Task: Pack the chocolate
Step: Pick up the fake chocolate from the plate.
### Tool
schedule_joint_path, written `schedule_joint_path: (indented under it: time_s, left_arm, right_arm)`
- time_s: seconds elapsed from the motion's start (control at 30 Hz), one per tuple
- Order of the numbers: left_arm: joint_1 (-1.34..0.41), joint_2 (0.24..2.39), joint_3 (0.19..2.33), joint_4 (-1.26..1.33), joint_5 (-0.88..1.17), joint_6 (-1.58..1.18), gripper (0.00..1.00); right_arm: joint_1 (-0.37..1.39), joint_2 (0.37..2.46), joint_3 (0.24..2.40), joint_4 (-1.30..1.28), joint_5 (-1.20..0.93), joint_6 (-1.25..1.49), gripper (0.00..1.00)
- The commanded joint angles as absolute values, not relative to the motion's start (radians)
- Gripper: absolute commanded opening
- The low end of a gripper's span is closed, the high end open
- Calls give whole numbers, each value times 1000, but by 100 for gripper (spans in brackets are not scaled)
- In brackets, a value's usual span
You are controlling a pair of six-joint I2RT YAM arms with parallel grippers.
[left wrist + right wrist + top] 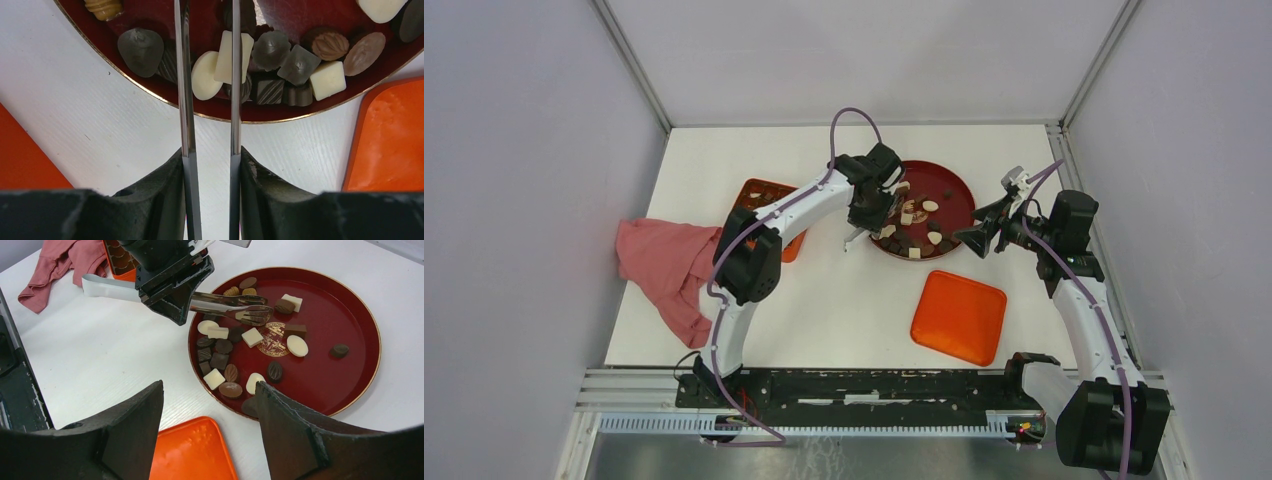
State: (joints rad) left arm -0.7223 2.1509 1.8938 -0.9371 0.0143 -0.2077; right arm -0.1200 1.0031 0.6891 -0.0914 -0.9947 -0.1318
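Near the middle of the table, small brown and cream chocolate pieces [220, 360] lie on a round dark-red plate [350, 305]: probably light, brittle, slippery; pinch across sides; left hand [210, 165] clamps metal tongs [255, 315]; right hand [209, 385] gapes.

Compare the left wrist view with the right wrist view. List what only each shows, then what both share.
Left wrist only: a close-up of the moulded ridges on the small brown and cream chocolate pieces.
Right wrist only: the crumpled pink cloth, the open right tool, the gold emblem at the centre of the round dark-red plate, and the slotted tips of the long metal tongs.
Both: that plate, the chocolate pieces, the tongs clamped in the left tool, the flat orange square lid and the white table.
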Motion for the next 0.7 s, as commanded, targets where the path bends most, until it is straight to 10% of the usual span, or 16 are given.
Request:
schedule_joint_path:
  time_s: [0.0, 0.13, 0.67]
  left_arm:
    - [-724, 2157, 1954, -938, -15, -170, 31]
    - [-724, 2144, 1955, -939, -28, -174, 2]
    - [-628, 1846, 1736, -847, 69, -198, 2]
  right_arm:
    - [-123, 998, 683, -59, -1020, -138, 73]
    - [-123, 998, 683, -61, -1022, -138, 73]
    - [-123, 993, 684, -61, -1026, -137, 73]
